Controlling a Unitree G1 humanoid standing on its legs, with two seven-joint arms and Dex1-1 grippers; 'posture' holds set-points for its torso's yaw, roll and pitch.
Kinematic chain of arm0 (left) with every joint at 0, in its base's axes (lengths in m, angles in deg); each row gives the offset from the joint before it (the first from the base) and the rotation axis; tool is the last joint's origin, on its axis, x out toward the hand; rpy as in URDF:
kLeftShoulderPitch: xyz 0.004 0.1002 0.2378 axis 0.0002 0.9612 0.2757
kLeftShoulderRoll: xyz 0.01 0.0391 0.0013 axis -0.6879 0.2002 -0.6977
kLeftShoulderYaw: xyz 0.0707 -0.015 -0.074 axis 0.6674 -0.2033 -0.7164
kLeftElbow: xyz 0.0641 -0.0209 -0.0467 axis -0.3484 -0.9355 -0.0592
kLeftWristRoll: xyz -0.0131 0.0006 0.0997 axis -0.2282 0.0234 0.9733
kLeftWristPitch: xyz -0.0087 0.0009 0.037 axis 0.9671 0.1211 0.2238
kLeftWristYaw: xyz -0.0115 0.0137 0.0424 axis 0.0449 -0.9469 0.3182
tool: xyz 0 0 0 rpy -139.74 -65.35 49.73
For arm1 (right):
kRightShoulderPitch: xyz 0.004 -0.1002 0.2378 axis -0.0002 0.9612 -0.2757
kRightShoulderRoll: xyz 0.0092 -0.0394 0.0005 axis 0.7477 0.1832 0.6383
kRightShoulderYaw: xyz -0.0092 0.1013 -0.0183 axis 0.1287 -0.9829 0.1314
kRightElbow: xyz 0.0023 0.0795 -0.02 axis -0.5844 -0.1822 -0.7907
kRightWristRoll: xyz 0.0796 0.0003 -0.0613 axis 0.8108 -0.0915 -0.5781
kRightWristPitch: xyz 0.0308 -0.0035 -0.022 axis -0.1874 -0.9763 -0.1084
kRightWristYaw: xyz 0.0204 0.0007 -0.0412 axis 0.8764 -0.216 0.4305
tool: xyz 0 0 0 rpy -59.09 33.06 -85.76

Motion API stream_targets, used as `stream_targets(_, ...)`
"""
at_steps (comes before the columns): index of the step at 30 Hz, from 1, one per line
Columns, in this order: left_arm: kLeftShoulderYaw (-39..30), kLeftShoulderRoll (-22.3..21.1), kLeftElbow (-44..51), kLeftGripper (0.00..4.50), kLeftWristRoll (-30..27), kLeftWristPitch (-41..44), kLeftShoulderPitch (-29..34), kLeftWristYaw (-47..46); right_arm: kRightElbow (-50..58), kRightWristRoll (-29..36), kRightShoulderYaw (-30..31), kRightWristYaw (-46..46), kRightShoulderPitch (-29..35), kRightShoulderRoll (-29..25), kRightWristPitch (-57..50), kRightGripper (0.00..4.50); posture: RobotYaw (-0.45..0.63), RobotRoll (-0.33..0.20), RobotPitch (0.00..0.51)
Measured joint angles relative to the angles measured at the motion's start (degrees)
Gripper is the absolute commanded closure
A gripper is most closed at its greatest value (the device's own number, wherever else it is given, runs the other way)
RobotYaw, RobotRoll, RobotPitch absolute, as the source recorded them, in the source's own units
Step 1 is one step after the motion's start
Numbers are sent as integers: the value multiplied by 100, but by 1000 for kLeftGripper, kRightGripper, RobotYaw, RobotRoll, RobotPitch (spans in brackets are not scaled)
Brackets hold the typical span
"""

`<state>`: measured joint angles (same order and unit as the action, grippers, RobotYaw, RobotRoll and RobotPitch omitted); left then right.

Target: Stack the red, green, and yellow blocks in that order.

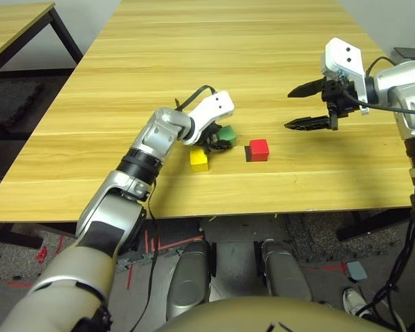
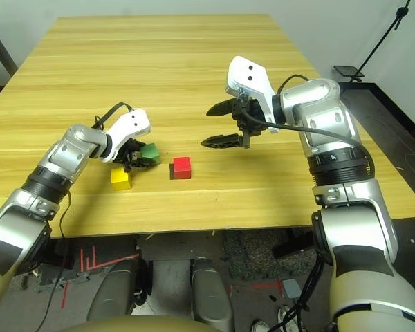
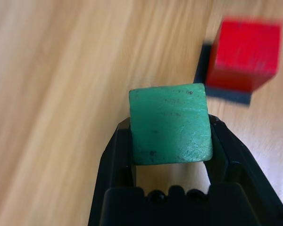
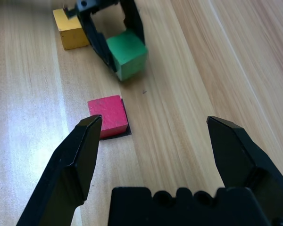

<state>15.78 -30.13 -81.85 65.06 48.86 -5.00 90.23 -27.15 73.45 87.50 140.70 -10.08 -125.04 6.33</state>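
Observation:
My left gripper is shut on the green block, whose sides sit pressed between the two black fingers. The same green block is just above or on the wood; I cannot tell which. The yellow block rests on the table close beside that gripper, toward me. The red block sits on a flat black square patch to the right of the green one. My right gripper hangs open in the air, right of and beyond the red block, holding nothing.
The wooden table stretches far back with bare wood. Its front edge runs close below the blocks. A second table stands at the far left, across a gap of floor.

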Motion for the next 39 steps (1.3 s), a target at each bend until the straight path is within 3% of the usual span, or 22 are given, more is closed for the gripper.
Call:
stream_targets(8, 144, 237, 949, 2396, -144, 729, -489, 327, 17, 11, 7, -104, 293, -81, -50, 0, 212, -82, 56)
stream_targets(25, 681, 817, 491, 2396, -119, 318, -582, 503, 829, 273, -62, -289, 791, -372, -671, 0, 140, -78, 70)
stream_targets(39, 771, 782, -42, 2396, 17, -132, -499, 504, 1133, 493, -125, -485, 1004, -453, -839, 0, 131, -78, 76)
